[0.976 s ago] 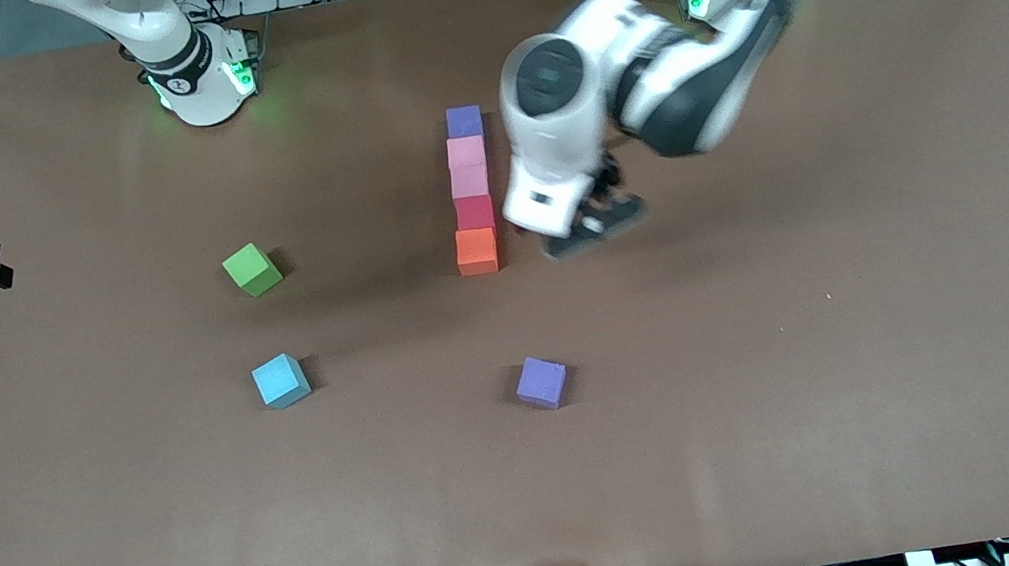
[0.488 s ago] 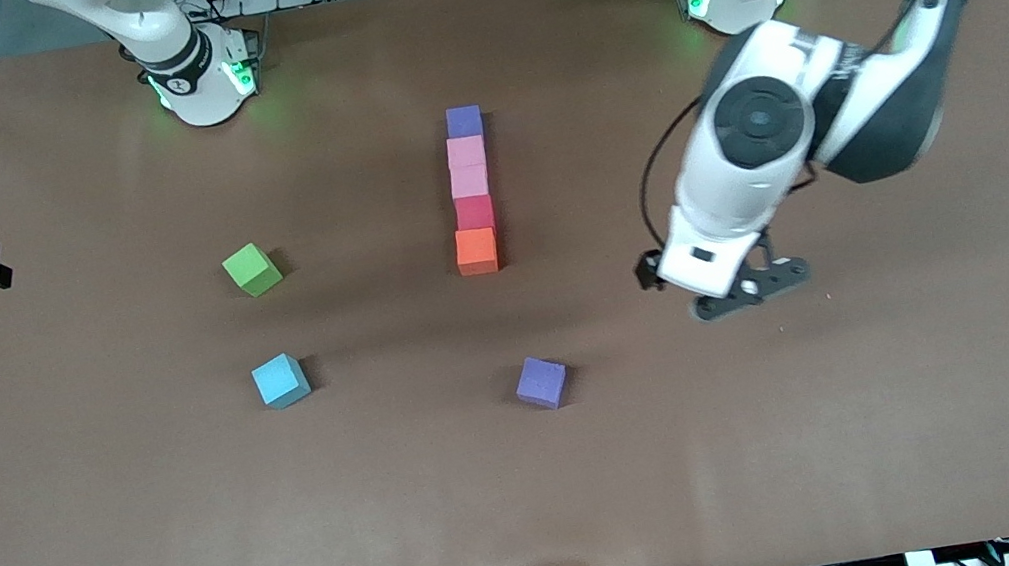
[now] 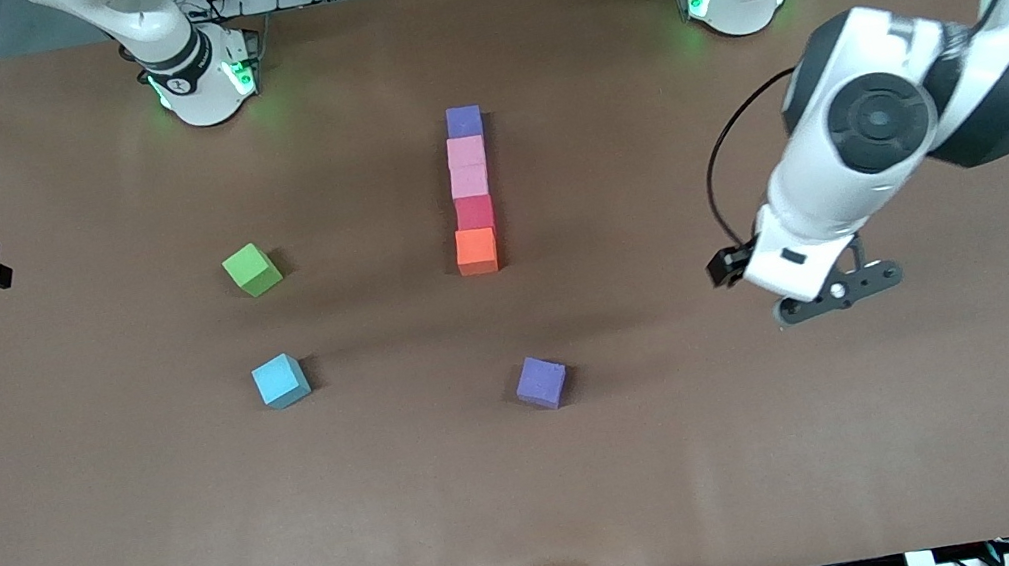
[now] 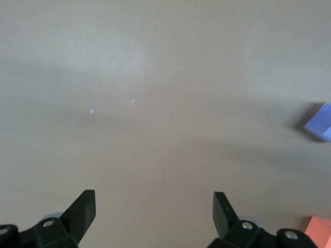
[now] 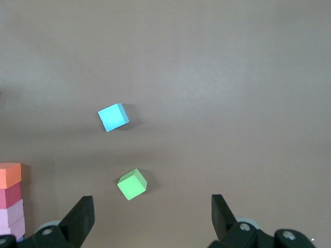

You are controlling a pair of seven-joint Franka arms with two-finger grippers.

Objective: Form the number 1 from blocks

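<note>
Five small matte foam cubes sit in a straight touching row mid-table, running from the robots' side toward the front camera: purple foam cube in the row [image 3: 464,121] farthest from the camera, then upper pink foam cube [image 3: 466,151], lower pink foam cube [image 3: 468,181], red foam cube [image 3: 474,212], and orange foam cube [image 3: 476,251] nearest the camera.

A second, loose purple foam cube [image 3: 542,382] lies on its own, nearer the camera than the orange one and well apart from the row, turned slightly askew.

Green foam cube [image 3: 251,269] and light blue foam cube [image 3: 280,380] sit toward the right arm's end of the table, apart from the row; light blue is nearer the camera than green.

Left gripper [image 3: 835,291] hangs over bare brown table [image 3: 793,440] toward the left arm's end, well apart from the row. Fingers spread wide, nothing between them; left wrist view shows both fingertips [image 4: 83,209] over bare surface, with the loose purple cube at the frame edge.

Right gripper [image 5: 150,214] is up high at the right arm's end of the table, waiting. Fingers wide apart, holding nothing; its wrist view looks down on the green and light blue cubes plus the orange end of the row.
</note>
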